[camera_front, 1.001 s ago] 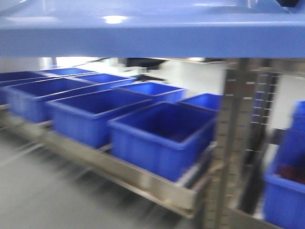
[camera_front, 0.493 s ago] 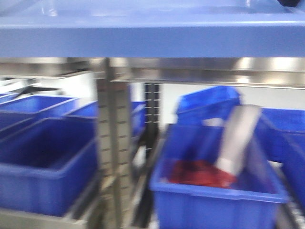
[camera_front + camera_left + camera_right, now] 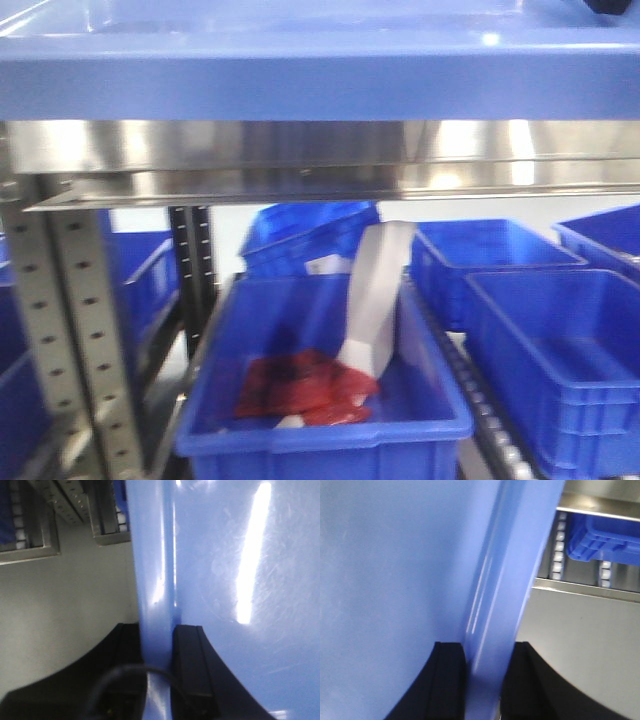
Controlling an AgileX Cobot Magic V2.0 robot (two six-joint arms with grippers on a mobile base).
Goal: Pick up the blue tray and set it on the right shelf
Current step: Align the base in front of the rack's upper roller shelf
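Note:
The light blue tray (image 3: pixel 320 70) fills the top of the front view, held up close to the camera. Behind and just below its rim runs the right shelf's shiny steel front rail (image 3: pixel 300 150), with a grey perforated upright (image 3: pixel 75 330) at the left. My left gripper (image 3: pixel 156 670) is shut on the tray's left rim (image 3: pixel 152 580). My right gripper (image 3: pixel 487 680) is shut on the tray's right rim (image 3: pixel 515 570). The tray's glossy floor fills most of both wrist views. Only a bit of the right gripper shows in the front view, at the top right corner.
On the level below the rail stands a dark blue bin (image 3: pixel 320 400) holding red packets and a white upright bag (image 3: pixel 375 295). More dark blue bins (image 3: pixel 560 350) stand to its right and behind. Grey floor (image 3: pixel 65 615) shows beside the tray in the wrist views.
The view has swung right along the racks: the row of bins at the left has gone and the right rack with its steel rail and the red-packet bin is now centred. The tray stays gripped.

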